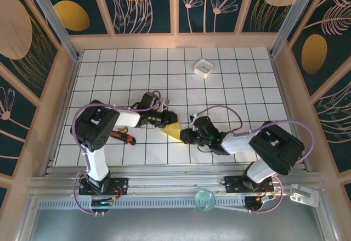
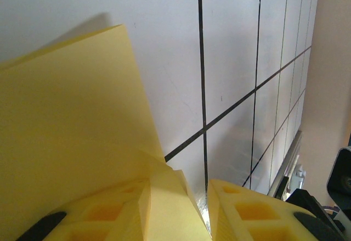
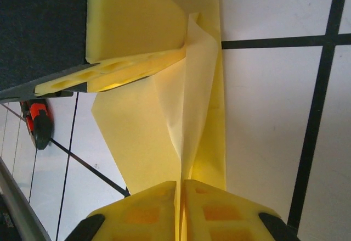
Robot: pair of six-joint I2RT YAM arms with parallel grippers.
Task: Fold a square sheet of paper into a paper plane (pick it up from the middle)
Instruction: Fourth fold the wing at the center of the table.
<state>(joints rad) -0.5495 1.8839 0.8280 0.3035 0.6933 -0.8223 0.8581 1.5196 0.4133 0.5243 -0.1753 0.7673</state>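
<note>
Right gripper, bottom centre of its wrist view: we see the fingers pinched shut on a folded ridge of the square sheet of paper. Left gripper: fingers apart, the sheet's corner against one pad, a gap beside the other. Overhead, the sheet sits lower centre on the gridded table.

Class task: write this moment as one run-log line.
stage: mid-fold | yellow paper: creased | right gripper: shut on yellow paper | left gripper: fingers apart, paper against one
</note>
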